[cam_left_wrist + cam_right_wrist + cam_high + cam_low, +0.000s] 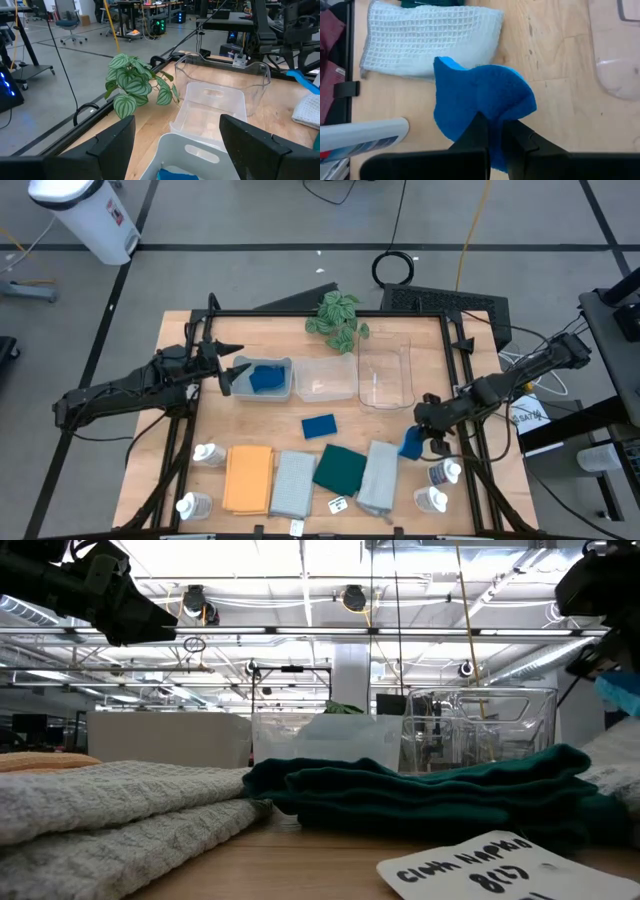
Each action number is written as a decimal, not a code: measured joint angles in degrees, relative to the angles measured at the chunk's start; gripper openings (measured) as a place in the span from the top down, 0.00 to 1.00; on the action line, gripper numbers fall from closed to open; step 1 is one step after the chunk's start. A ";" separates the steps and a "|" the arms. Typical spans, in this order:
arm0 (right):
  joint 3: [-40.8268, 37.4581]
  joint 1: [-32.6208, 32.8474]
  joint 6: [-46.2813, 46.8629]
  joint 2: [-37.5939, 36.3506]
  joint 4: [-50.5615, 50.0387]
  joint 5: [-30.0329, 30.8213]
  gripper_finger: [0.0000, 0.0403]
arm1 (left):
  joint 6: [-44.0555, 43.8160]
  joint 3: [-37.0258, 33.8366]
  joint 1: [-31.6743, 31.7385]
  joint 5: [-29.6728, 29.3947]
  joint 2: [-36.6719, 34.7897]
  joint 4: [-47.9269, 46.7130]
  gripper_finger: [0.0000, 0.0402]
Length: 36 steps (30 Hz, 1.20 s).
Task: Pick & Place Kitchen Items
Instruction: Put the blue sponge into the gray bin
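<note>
The right gripper, at the lower right of the high view, is pinching a blue sponge between its clenched fingers, above the table. The left gripper, at the left, is hovering with fingers released beside a white bin. A white card is reading "Cloth Napkin".

Overhead looks straight down, low looks level; both share the green cloth.
</note>
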 joint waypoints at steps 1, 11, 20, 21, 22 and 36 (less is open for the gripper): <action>0.00 0.05 -0.18 -0.56 -0.34 0.02 0.98 | 0.00 0.00 0.00 0.00 0.00 0.00 0.27; 0.04 0.03 -4.42 -4.61 4.14 1.95 0.98 | 0.00 0.00 0.00 0.00 0.00 0.00 0.27; -1.47 0.03 -16.96 -4.64 22.18 6.32 0.98 | 0.00 0.00 0.00 0.00 0.00 0.00 0.27; -2.00 0.03 -18.42 -4.62 24.27 7.54 0.98 | 0.00 0.00 0.00 0.00 0.00 0.00 0.27; -2.64 0.03 -19.98 -4.60 26.80 8.79 0.98 | 0.00 0.00 0.00 0.02 0.00 0.00 0.27; -11.88 -4.89 -30.03 -4.52 59.13 15.12 0.98 | 0.67 0.00 0.00 0.00 0.00 0.22 0.27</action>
